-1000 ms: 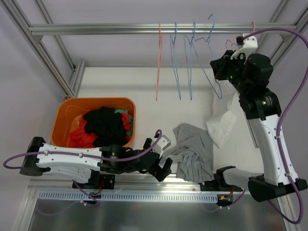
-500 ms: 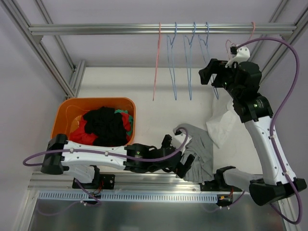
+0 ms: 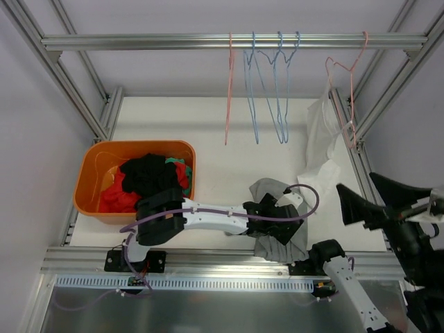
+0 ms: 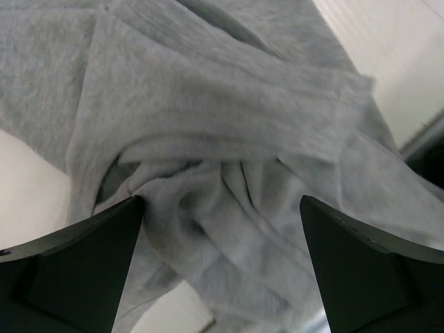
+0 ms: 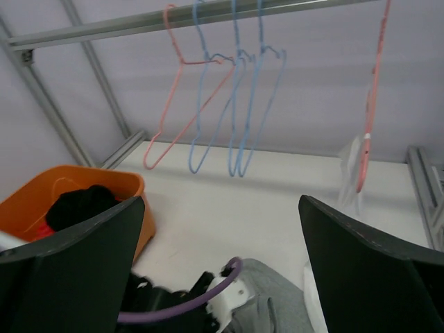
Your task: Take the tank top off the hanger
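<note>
**Left gripper (image 4: 220,201) open over the grey tank top (image 3: 281,246)**

The grey tank top is lying crumpled at the near edge of the white table (image 3: 208,159), off the hangers. The left gripper is straddling its folds, jaws spread wide. The right gripper (image 3: 355,182) is hanging in the air, gaping and gripping nothing.

Fingertips of your left gripper (image 3: 276,225) hidden beneath its own wrist at lower centre of the top view, right arm (image 3: 406,229) cut off by the right edge, grey garment (image 4: 229,173) spilling past every edge of the left wrist view, white tank top (image 5: 351,170) hanging from the pink hanger (image 5: 371,104)
</note>
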{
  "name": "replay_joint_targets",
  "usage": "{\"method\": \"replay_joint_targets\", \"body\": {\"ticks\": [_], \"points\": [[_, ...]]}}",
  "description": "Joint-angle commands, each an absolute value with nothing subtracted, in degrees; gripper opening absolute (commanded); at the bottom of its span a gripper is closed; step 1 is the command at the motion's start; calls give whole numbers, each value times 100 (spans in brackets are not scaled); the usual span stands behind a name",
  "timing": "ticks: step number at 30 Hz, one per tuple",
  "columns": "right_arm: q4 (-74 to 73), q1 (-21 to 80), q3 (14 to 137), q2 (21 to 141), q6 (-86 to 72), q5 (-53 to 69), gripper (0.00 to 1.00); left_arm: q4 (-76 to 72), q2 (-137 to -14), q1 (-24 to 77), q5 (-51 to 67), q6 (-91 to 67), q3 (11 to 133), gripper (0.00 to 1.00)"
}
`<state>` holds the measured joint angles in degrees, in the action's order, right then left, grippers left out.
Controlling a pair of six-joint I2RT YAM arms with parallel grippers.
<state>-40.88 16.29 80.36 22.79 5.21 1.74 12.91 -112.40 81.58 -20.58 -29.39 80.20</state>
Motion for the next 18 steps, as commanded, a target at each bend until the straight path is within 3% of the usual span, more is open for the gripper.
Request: {"method": "replay_joint_targets", "body": {"ticks": [1,5,7,8,9,10,18], "points": [[-4763,1608,7857,1970,528,1457,100,1257,-11776,8068,-2004,-2760,8542,98],[-4948,1617,7928,1530,431,2003,99,1257,-12409,8077,-1600,-3013,8692,98],[-4966,1608,7928,1319,378,2143,100,1274,-12524,8086,-1547,-3172,8526,69],[-4966,1617,7928,1257,361,2214,100,1274,-12498,8095,-1608,-3329,8430,45],[-4957,1617,7928,1152,360,2250,100,1292,-12341,8112,-1695,-3418,8168,7],[-4957,1608,7919,1117,369,2320,99,1344,-12201,8130,-1966,-3506,8008,0],[-4966,1626,7612,818,334,2171,99,3039,-9129,8297,-4059,-4324,6891,0]]}}
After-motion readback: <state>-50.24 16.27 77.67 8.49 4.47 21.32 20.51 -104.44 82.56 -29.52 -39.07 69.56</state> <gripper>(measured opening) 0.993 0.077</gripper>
